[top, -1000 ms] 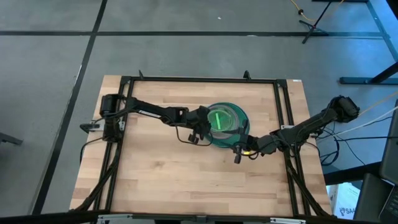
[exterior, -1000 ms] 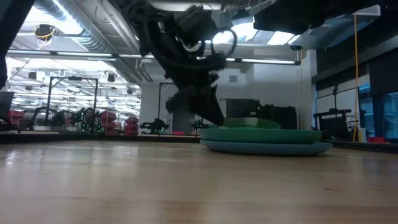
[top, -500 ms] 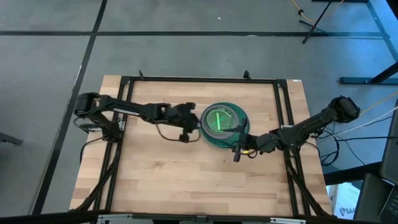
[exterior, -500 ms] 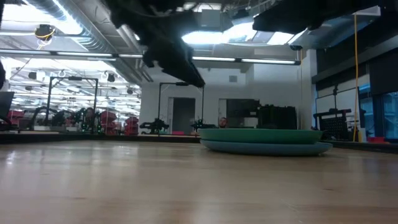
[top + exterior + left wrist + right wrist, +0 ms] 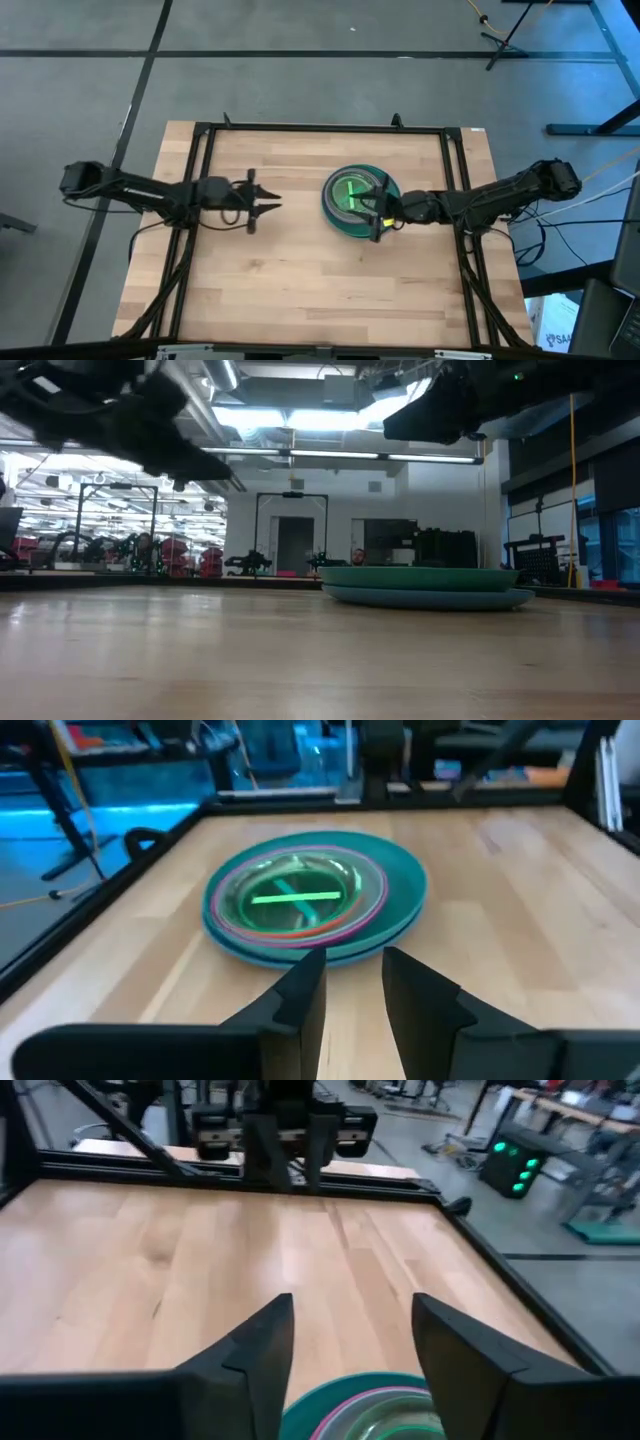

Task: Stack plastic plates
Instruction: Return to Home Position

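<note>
My left pincer [image 5: 272,204] slightly parted, hanging well left of plate stack [image 5: 345,192]; right pincer [image 5: 376,218] spread, over stack's right edge.

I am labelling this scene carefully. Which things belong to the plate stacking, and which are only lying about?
Belong to the job:
- stack of plates, lime plate on top
- left gripper, open, apart from the stack
- right gripper, open, over the stack's edge

Only lying about:
- black frame on the table
- stand on the floor
</note>
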Robot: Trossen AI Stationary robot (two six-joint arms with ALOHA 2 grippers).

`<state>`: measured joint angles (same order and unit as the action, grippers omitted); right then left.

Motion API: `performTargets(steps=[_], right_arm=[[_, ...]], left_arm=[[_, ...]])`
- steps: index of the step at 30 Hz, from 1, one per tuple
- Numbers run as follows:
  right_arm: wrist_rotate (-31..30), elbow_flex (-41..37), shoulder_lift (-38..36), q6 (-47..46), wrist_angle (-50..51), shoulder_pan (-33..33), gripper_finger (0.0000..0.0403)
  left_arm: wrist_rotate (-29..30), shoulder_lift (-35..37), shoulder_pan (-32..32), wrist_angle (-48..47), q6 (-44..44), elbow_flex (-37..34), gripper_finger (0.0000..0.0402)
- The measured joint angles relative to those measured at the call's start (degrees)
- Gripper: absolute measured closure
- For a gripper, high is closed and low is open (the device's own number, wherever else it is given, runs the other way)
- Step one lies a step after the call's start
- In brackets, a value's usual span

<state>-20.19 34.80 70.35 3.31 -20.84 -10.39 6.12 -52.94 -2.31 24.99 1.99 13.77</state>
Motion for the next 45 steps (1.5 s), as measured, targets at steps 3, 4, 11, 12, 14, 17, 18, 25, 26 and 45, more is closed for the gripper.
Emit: performTargets(steps=[3, 4, 11, 12, 14, 17, 18, 25, 26, 45], right_arm=[[0.29, -0.03, 0.02, -0.06, 0.30, 0.12, 0.0246], [0.33, -0.08, 0.02, -0.07, 0.58, 0.10, 0.0256], [0.43, -5.44, -0.03, -2.11, -2.87, 0.30, 0.0323], [0.40, -6.88, -0.03, -2.49, -4.57, 0.41, 0.0332], [0.46, -10.04, -0.33, -3.02, -8.67, 0.60, 0.0349], [1.88, -14.11, -1.68, -3.03, -16.09, 1.03, 0.0370], [2.00, -15.33, -2.18, -3.06, -17.45, 1.35, 0.0376], [9.36, -19.97, -6.02, -4.15, -19.16, 6.39, 0.0400], [10.42, -20.28, -6.31, -4.33, -19.20, 7.29, 0.0398], [29.34, -21.52, -7.59, -6.73, -20.42, 23.13, 0.0402]], left_arm=[[1.45, 6.48, 0.96, 2.45, -2.49, -5.53, 0.0308], [1.75, 8.53, 1.23, 2.83, -2.99, -6.97, 0.0308], [3.01, 18.71, 2.53, 3.12, -5.11, -12.63, 0.0327], [2.99, 19.64, 2.65, 2.92, -5.49, -13.22, 0.0336], [3.07, 21.03, 2.97, 0.67, -6.46, -13.31, 0.0357], [3.20, 22.71, 4.03, -2.35, -7.50, -13.32, 0.0390], [3.41, 23.13, 4.34, -2.87, -7.61, -13.32, 0.0396], [3.37, 26.12, 5.01, -3.74, -6.35, -13.30, 0.0395], [3.33, 26.69, 5.01, -3.96, -6.35, -13.30, 0.0397], [1.94, 46.21, 5.01, -18.19, -5.91, -13.30, 0.0396]])
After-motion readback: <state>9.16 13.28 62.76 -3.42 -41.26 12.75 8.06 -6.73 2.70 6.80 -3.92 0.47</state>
